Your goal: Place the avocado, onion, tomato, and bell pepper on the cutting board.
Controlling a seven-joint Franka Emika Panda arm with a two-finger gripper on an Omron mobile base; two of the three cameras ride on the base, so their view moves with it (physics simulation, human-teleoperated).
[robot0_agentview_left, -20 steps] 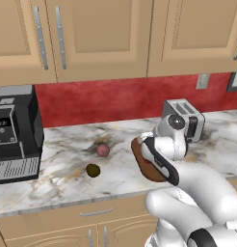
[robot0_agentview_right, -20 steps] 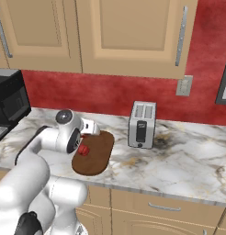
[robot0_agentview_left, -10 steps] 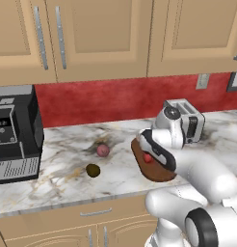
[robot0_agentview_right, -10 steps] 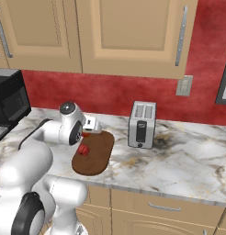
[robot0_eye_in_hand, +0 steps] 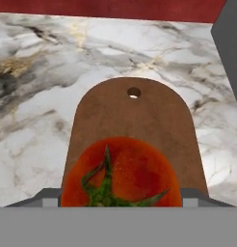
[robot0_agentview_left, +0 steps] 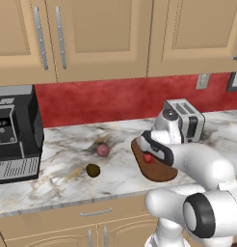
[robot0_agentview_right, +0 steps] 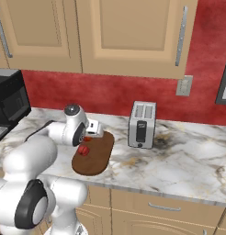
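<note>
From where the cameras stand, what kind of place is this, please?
It looks like a rendered home kitchen: a marble counter below wooden cabinets, with a toaster, a black coffee machine and a cutting board holding a bell pepper.

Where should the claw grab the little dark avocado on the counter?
Probably around its middle, coming straight down from above. The avocado is a small roundish ball lying alone on the counter, apart from the onion, so there is room on either side for the fingers.
</note>
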